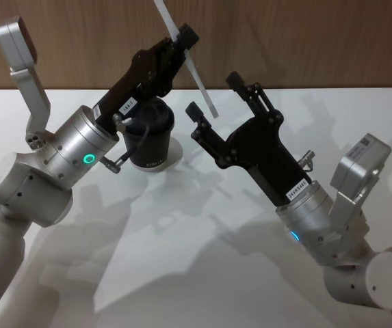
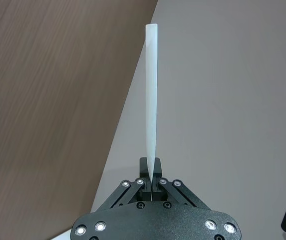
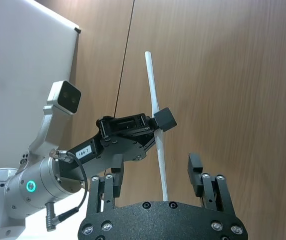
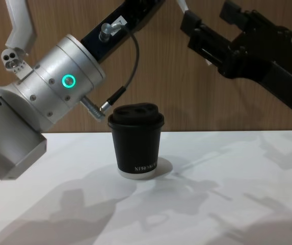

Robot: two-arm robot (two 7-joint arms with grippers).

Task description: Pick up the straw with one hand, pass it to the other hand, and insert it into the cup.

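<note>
Straw [image 1: 194,68]: held clear of the counter [image 1: 360,116], up in the air and above the level of the cup [image 4: 135,145]. In the head view its long axis is steeply tilted. The upper end runs off the top of the frame towards the left. The lower end points down and to the right, ending at the right gripper [image 1: 216,94].

Left gripper [image 1: 182,37]: fingers pressed together on the straw, pinching it at about mid-length as seen in the right wrist view. In the left wrist view the tube stands straight out from the pinch point, in line with the fingers.

Right gripper: fingers spread wide. In the right wrist view the lower part of the straw passes between them near the middle of the gap, with no contact seen on either side. Its lower tip is hidden behind the gripper body.

Cup: upright on the counter with its lid on and white lettering facing the chest camera. It sits below the left arm's wrist and cable, apart from the straw and both grippers.

Background: wood-panelled wall [image 4: 186,92] behind the counter
</note>
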